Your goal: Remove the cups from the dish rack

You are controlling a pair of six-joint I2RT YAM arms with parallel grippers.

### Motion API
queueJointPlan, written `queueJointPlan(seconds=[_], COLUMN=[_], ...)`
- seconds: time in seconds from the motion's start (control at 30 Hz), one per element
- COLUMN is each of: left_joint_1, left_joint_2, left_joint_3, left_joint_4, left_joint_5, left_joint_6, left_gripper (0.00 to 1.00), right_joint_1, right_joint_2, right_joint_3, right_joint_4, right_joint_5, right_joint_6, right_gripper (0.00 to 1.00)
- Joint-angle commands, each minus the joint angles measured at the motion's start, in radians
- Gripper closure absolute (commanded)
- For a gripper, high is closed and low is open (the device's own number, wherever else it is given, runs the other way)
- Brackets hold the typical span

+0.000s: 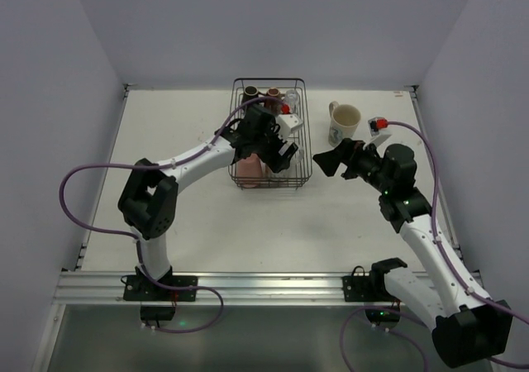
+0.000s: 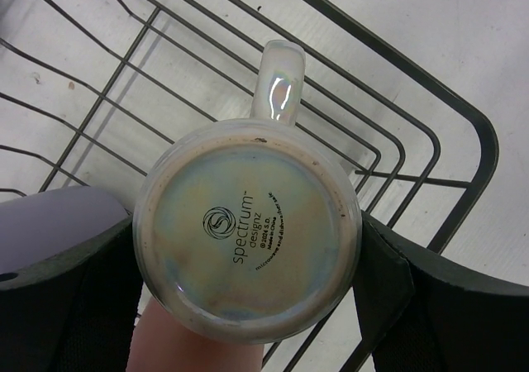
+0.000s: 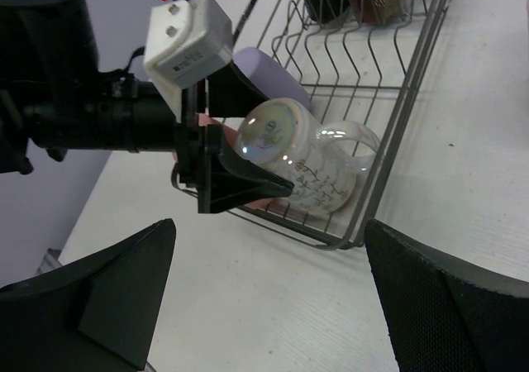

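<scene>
In the lower end of the wire dish rack, the left gripper straddles an upturned pearly mug; clamped or not, I cannot tell. Right gripper fingers gape over the desk.

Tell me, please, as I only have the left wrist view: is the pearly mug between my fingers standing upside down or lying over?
Observer: The right wrist view shows the mug standing upside down inside the dish rack, base toward the left gripper.
Operator: Thank you. Where is the right gripper?
Observer: The right gripper hovers open and empty over the table, right of the rack.
Operator: Is anything unloaded?
Observer: One cream printed mug stands on the table, right of the rack.
</scene>
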Motion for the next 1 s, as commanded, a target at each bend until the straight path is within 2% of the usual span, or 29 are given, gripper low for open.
queueJointPlan(seconds=[0.0, 0.03, 0.33, 0.57, 0.83, 0.97], left_joint_1=[0.001, 0.002, 0.004, 0.007, 0.007, 0.007], left_joint_2=[-0.042, -0.053, -0.167, -0.251, -0.338, -0.420], left_joint_3=[0.048, 0.048, 0.049, 0.040, 0.055, -0.001], left_joint_4=[0.063, 0.072, 0.126, 0.163, 0.223, 0.316], left_joint_5=[-0.034, -0.043, -0.125, -0.125, -0.097, -0.053], left_joint_6=[-0.020, -0.024, -0.070, -0.139, -0.326, -0.422], left_gripper=[0.79, 0.83, 1.00, 1.00, 1.00, 1.00], right_joint_1=[0.006, 0.008, 0.008, 0.014, 0.019, 0.019], right_joint_2=[-0.053, -0.059, -0.068, -0.038, -0.025, 0.002], right_joint_3=[-0.041, -0.054, -0.086, -0.131, -0.236, -0.269], right_joint_4=[0.155, 0.182, 0.323, 0.460, 0.686, 0.757], right_joint_5=[-0.041, -0.049, -0.107, -0.135, -0.069, -0.073], right_joint_6=[0.087, 0.125, 0.257, 0.369, 0.498, 0.521], right_gripper=[0.02, 0.02, 0.04, 0.05, 0.09, 0.14])
